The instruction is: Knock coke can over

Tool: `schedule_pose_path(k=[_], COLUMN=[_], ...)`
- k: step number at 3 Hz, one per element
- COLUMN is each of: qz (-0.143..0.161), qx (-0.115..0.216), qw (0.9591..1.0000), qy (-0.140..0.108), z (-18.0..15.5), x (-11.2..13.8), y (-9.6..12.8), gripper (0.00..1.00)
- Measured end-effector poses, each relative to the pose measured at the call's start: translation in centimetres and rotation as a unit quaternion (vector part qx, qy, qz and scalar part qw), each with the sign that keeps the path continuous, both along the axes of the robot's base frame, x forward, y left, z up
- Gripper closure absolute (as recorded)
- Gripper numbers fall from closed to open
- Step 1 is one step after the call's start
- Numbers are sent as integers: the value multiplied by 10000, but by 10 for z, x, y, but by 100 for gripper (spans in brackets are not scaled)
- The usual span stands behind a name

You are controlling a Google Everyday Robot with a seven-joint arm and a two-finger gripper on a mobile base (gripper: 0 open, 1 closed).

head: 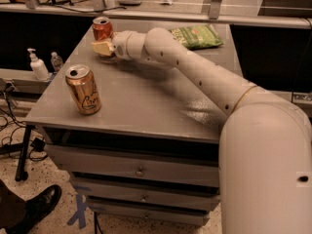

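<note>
The coke can (102,29), red-orange with a silver top, stands upright at the far left corner of the grey table (146,101). My gripper (103,48) is at the end of the white arm, right in front of the can at its base, with cream-coloured fingers (101,48) touching or nearly touching it. A gold can (84,89) with dark script stands upright near the table's front left, apart from the gripper.
A green snack bag (196,35) lies at the table's far right. A soap pump bottle (37,66) and a small bottle (57,61) stand on a ledge to the left. Drawers sit below the table top. A black shoe (34,208) is at bottom left.
</note>
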State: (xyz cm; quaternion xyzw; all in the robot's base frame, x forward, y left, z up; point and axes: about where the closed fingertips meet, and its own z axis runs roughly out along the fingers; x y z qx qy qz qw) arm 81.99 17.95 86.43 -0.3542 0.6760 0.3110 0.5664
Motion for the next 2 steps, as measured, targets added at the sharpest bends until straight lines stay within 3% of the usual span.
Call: schedule_pose_path(k=[2], qz=[-8], qx=[-529], qw=[9983], qy=[-238], z=[48], x=[-16], y=[-41], gripper=[100])
